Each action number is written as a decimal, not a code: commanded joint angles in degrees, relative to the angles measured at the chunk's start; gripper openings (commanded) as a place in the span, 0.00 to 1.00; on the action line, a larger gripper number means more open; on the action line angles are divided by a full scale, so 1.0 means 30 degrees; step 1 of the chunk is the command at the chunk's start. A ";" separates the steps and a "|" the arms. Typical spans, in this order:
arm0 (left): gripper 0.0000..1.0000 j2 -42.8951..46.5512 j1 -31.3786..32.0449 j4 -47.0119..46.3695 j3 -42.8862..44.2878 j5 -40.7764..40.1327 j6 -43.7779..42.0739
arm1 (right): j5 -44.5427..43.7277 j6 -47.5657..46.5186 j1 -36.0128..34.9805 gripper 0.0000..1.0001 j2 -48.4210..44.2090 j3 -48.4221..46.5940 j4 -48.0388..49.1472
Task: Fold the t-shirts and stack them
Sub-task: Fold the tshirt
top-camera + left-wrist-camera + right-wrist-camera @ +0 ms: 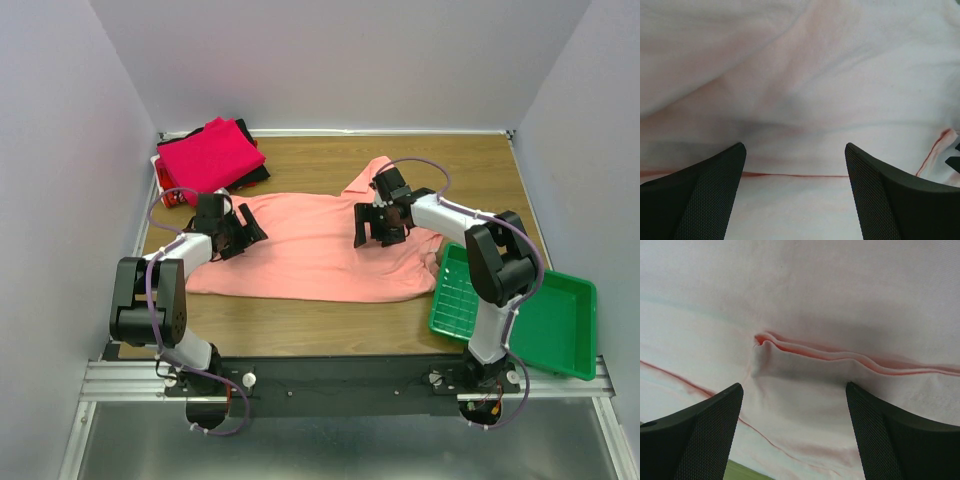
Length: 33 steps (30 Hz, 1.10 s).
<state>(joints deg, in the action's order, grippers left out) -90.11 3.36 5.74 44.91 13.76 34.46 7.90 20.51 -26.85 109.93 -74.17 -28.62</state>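
A salmon-pink t-shirt (320, 255) lies spread across the middle of the table. My left gripper (243, 232) hovers open over its left end, fingers pointing right. In the left wrist view the pink cloth (805, 90) fills the frame, and a thin seam (795, 175) runs between the two dark fingers (705, 195). My right gripper (378, 228) stands open over the shirt's upper right part. The right wrist view shows a raised fold (815, 354) just beyond the gripper (794, 386). Neither gripper holds cloth. Folded magenta t-shirts (212, 155) sit stacked on black cloth (256, 172) at the back left.
A green plastic tray (560, 320) rests at the table's near right, its left rim next to the pink shirt's edge. Grey walls close in the table on three sides. Bare wood shows in front of the shirt (330, 330).
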 commanded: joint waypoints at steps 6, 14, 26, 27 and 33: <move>0.90 0.1440 -0.1587 0.5234 -0.2225 -0.0630 -0.0880 | 0.2375 0.1188 -0.0921 0.90 -0.1104 0.3157 -0.1680; 0.90 0.3049 -0.1909 0.7400 -0.1291 -0.1361 -0.0998 | 0.2845 0.1248 -0.1567 0.89 -0.2277 0.3924 -0.2411; 0.88 0.1827 -0.2670 0.7727 0.5152 -0.2826 -0.1696 | -0.2367 0.2274 -0.0488 0.90 -0.2049 -0.4652 -0.4141; 0.88 0.1619 -0.2787 0.7639 0.5420 -0.3031 -0.1933 | -0.2457 0.2274 -0.0483 0.90 -0.1754 -0.4661 -0.4141; 0.72 0.0361 -0.3754 0.7084 0.6096 -0.5078 -0.3456 | -0.2401 0.1073 0.1419 0.89 0.1175 -0.8904 -0.4112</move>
<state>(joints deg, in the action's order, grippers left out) -86.87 -6.50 27.00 62.48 4.40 28.08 3.55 25.47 -24.86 107.85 -97.25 -39.13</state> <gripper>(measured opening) 0.742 0.896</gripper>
